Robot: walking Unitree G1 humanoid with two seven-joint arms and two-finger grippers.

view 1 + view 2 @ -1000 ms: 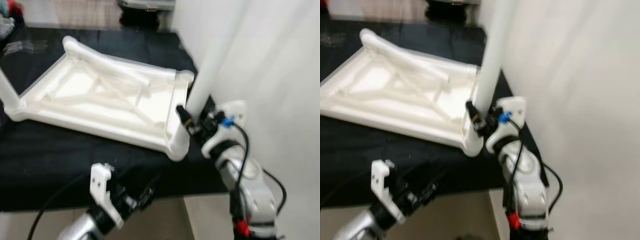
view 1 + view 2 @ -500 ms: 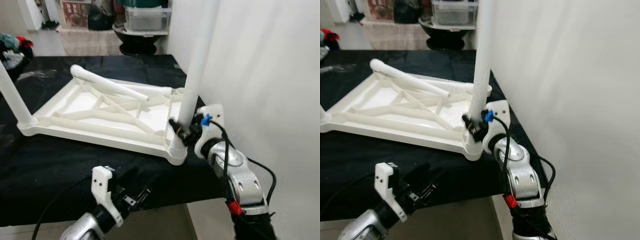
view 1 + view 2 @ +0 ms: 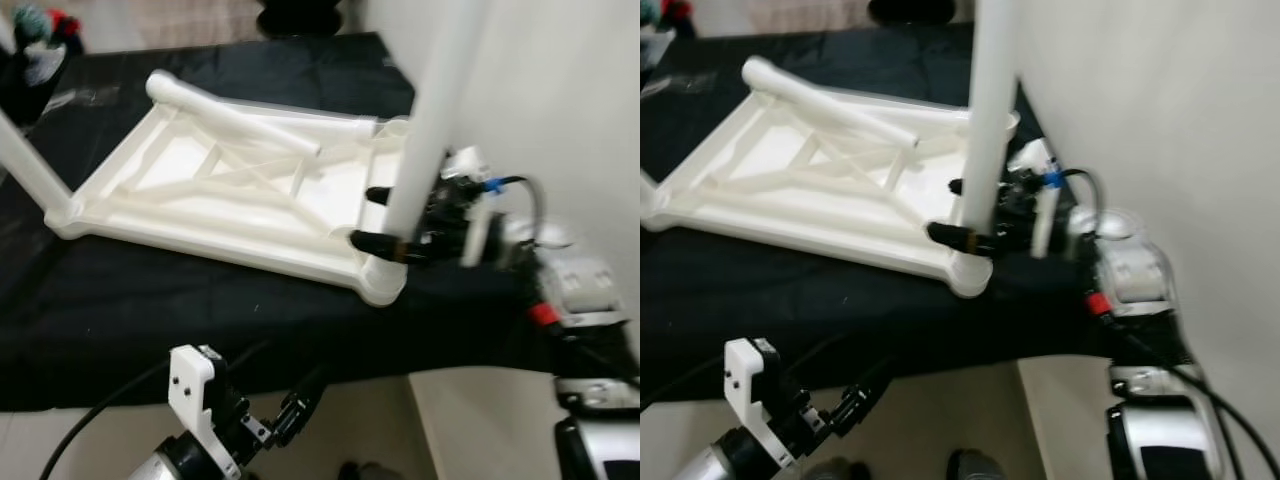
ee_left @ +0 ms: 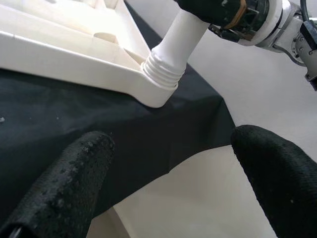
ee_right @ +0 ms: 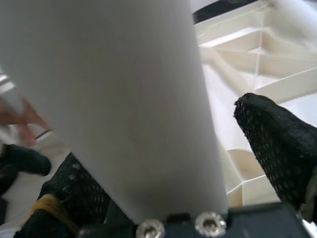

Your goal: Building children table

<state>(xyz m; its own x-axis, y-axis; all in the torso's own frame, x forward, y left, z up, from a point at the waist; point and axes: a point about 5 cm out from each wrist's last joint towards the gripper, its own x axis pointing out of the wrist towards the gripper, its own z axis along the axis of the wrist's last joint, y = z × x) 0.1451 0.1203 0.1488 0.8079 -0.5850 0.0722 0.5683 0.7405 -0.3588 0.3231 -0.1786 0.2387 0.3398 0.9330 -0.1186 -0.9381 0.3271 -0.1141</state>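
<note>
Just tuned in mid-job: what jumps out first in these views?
A white table top lies upside down on the black cloth. At its near right corner a white leg stands upright in the socket, with the right end effector around its base. The left end effector hovers open below the cloth's front edge.

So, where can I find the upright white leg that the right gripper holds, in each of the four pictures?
Left eye view: upright white leg, right of centre.
Right eye view: at centre.
Left wrist view: top, threaded into the corner socket.
Right wrist view: close up, between the black fingers.
Shared landmark: the white tabletop.
</note>
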